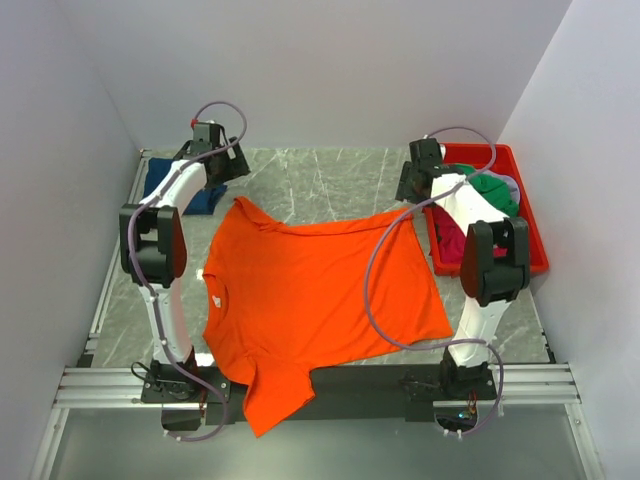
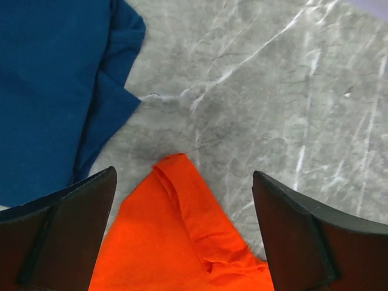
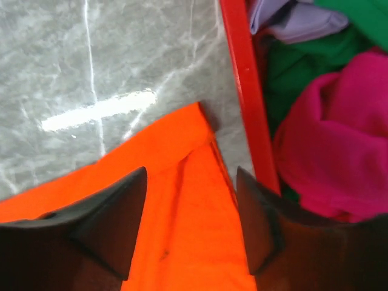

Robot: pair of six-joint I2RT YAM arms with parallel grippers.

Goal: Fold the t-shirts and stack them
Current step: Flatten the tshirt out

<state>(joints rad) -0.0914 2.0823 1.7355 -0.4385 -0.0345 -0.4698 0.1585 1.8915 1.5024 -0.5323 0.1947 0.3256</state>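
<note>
A bright orange t-shirt (image 1: pixel 320 290) lies spread flat on the marble table, its lower part hanging over the near edge. My left gripper (image 1: pixel 218 165) hovers open over the shirt's far left corner (image 2: pixel 182 200), jaws wide apart, nothing between them (image 2: pixel 183 176). At the far right corner (image 3: pixel 188 151), my right gripper (image 1: pixel 415 182) is also open just above the cloth (image 3: pixel 191 173). A navy blue t-shirt (image 1: pixel 178 185) lies folded at the far left (image 2: pixel 48 91). Green (image 1: pixel 495 190) and magenta (image 3: pixel 339 145) t-shirts lie in the bin.
The red plastic bin (image 1: pixel 537 230) stands at the right edge, its rim (image 3: pixel 245 79) close beside my right fingers; a pale purple cloth (image 3: pixel 291 21) is inside too. White walls enclose the table on three sides. Bare marble (image 1: pixel 320 175) shows beyond the orange shirt.
</note>
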